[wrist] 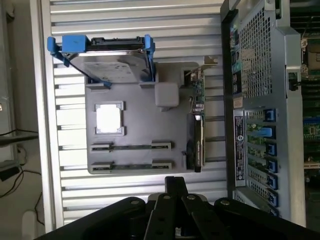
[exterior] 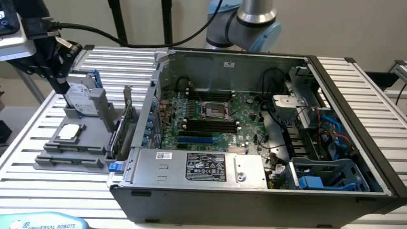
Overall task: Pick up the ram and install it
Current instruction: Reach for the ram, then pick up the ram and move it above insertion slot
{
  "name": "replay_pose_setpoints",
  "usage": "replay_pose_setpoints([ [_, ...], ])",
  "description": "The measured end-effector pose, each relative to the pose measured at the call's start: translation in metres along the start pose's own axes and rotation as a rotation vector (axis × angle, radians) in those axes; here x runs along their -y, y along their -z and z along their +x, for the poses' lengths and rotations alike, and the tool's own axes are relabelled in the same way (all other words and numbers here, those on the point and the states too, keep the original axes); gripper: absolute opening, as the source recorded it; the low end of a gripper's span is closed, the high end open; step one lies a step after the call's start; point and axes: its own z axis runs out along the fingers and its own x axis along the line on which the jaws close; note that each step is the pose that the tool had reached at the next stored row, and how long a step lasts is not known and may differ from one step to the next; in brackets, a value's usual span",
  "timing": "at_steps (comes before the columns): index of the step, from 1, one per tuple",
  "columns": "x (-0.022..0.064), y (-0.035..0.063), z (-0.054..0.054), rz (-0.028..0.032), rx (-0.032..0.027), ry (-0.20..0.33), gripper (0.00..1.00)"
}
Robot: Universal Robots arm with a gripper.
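Closed, empty gripper (wrist: pixel 175 184) just off the gray holder (wrist: pixel 137 117); ram (wrist: pixel 131 165) seated in the holder.
Seen edge-on, the ram's chips could not be made out, and the gripper's body was cut off. The ram's long axis ran along the holder's edge nearest the gripper, parallel to a second stick (wrist: pixel 131 146), not touching the gripper.

**Gripper (exterior: pixel 62 88) closed, holding nothing**

The arm (exterior: pixel 249 21) stands at the far edge of the table (exterior: pixel 25 176). The gripper hangs near the table's far corner on the exterior view's left, pointing down. In the wrist view its fingers (wrist: pixel 175 187) are pressed together.
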Motion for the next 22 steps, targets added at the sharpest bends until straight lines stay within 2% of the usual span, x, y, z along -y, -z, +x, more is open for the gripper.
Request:
replay_pose_setpoints([
  [8,0.0027,0.0004,0.036,0.0,-0.0001,0.001,0.11],
  [13,0.004,0.0006,0.053,0.0,-0.0001,0.001,0.11],
  [15,0.0042,0.0007,0.057,0.0,-0.0002,0.001,0.11],
  [22,0.0043,0.0007,0.058,-0.0001,0.0,0.001,0.11],
])
